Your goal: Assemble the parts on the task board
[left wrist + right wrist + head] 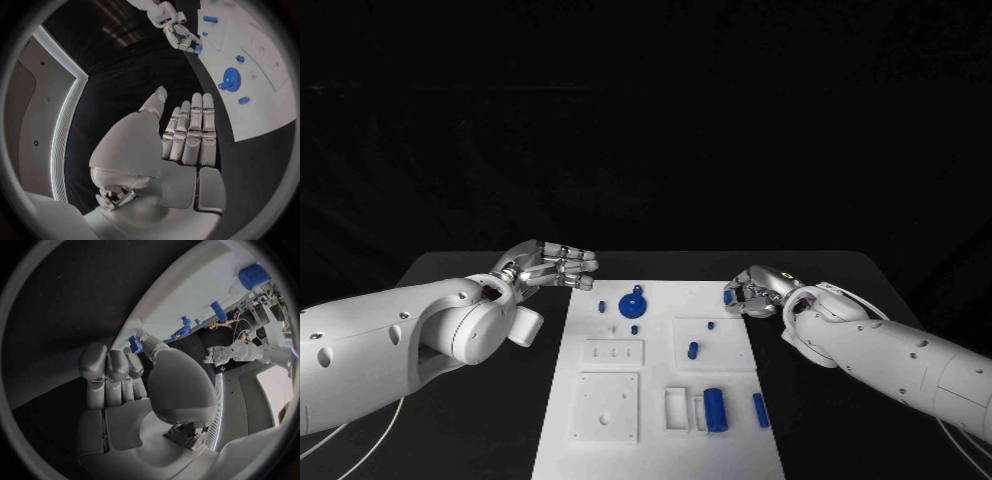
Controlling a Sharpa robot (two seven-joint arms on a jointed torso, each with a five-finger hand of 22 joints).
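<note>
The white task board (668,296) lies in the middle of the black table. On it are a blue gear (633,302), two small blue pieces (602,307) beside it, a short blue peg (692,350), and a thick blue cylinder (715,408) next to a slim one (760,410). My right hand (756,292) hovers at the board's far right edge and pinches a small blue part (134,344) between thumb and fingertip. My left hand (545,266) is off the board's far left corner, fingers stretched out (190,132), holding nothing. The gear (231,79) lies to the right of it and a little nearer.
White raised blocks with holes and slots (609,405) sit on the near half of the board. Bare black table (473,420) flanks the board on both sides. My bulky left forearm (387,345) lies over the table's left side.
</note>
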